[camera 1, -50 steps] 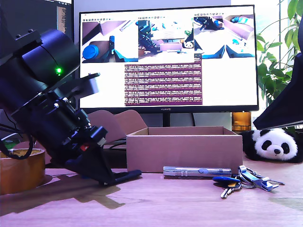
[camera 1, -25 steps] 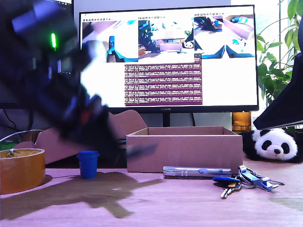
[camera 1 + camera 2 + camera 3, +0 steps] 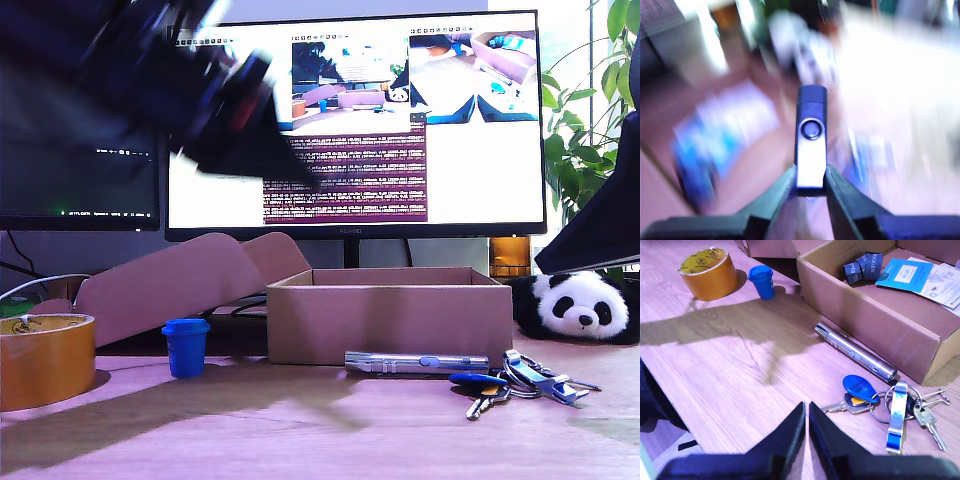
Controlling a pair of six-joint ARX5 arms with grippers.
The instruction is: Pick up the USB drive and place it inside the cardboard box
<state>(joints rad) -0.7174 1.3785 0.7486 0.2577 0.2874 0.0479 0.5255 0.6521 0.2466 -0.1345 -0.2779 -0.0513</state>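
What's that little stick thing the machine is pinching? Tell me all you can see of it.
It is the USB drive: a slim stick with a dark glossy body, a pale metallic swivel cover and a round rivet. It stands lengthwise out of my first tool, whose two black fingers clamp its lower end. It is held in the air, touching nothing else.

A blurred dark arm [image 3: 200,75] hangs high at the exterior view's left, before the monitor [image 3: 400,120]. Well below it a blue cup [image 3: 186,347] stands on the table [image 3: 300,430], the cardboard box [image 3: 390,315] just beside. A silver tube [image 3: 415,362] and keys [image 3: 515,380] lie before the box.
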